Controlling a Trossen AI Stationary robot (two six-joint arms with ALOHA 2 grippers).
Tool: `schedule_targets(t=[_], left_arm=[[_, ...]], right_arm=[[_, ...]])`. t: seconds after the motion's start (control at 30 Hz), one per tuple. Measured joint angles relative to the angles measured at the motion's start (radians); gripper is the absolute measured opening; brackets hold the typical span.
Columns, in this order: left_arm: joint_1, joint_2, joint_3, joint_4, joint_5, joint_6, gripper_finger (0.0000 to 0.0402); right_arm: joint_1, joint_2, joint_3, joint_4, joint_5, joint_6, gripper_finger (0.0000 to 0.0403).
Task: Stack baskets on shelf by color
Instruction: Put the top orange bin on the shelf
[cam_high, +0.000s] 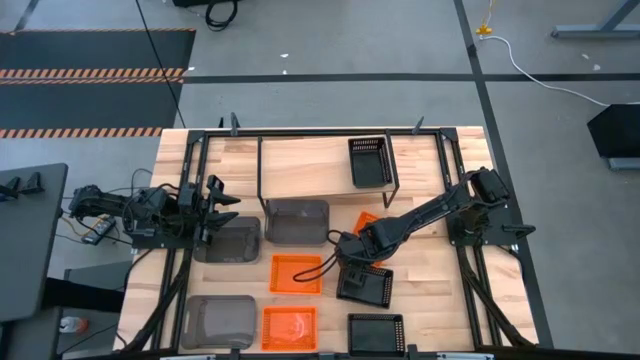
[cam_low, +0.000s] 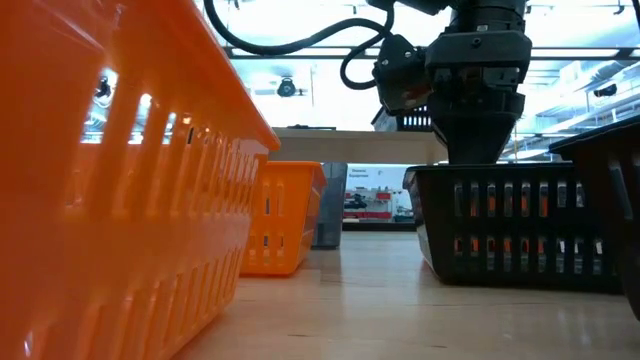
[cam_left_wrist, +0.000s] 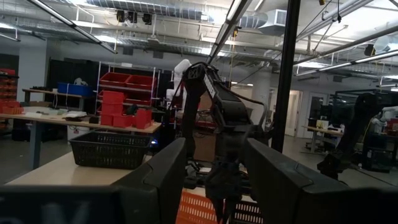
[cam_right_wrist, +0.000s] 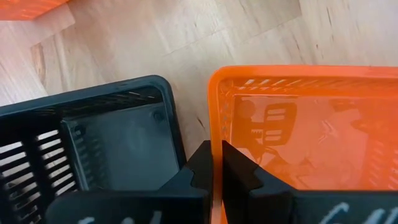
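An orange basket (cam_right_wrist: 305, 130) lies between the shelf (cam_high: 310, 165) and a black basket (cam_high: 365, 285). My right gripper (cam_right_wrist: 216, 155) is shut on it, reaching down behind the black basket (cam_low: 510, 220) in the low view. My arm hides most of the held basket from above. One black basket (cam_high: 368, 160) rests on the shelf's board. Two other orange baskets (cam_high: 297, 273), three grey ones (cam_high: 297, 220) and another black one (cam_high: 376, 332) sit flat on the table. My left gripper (cam_left_wrist: 214, 180) waits open at the table's left, raised, with nothing between its fingers. My right gripper pinches the orange basket's side wall at its rim (cam_right_wrist: 214, 118), near a corner, one finger inside the basket and one outside. The fingers come from above, pointing steeply down. Whether the basket's bottom is on the table, I cannot tell.
The black basket (cam_right_wrist: 93, 143) stands close beside the held wall, a narrow strip of table between them. A large orange basket (cam_low: 110, 170) fills the near left of the low view. Black frame bars (cam_high: 395, 170) run around the shelf and the table edges.
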Motion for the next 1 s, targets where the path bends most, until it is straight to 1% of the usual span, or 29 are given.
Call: schedule_targets(t=[0.6, 0.8, 1.0], left_arm=[[0.000, 0.000, 0.000, 0.000, 0.000, 0.000, 0.0172], [0.000, 0.000, 0.000, 0.000, 0.000, 0.000, 0.0172], [0.000, 0.000, 0.000, 0.000, 0.000, 0.000, 0.0172]], right_arm=[[0.006, 0.000, 0.000, 0.005, 0.004, 0.023, 0.0021], [0.006, 0.001, 0.008, 0.065, -0.005, -0.043, 0.0021], [0.006, 0.001, 0.084, 0.051, -0.013, -0.125, 0.0021]])
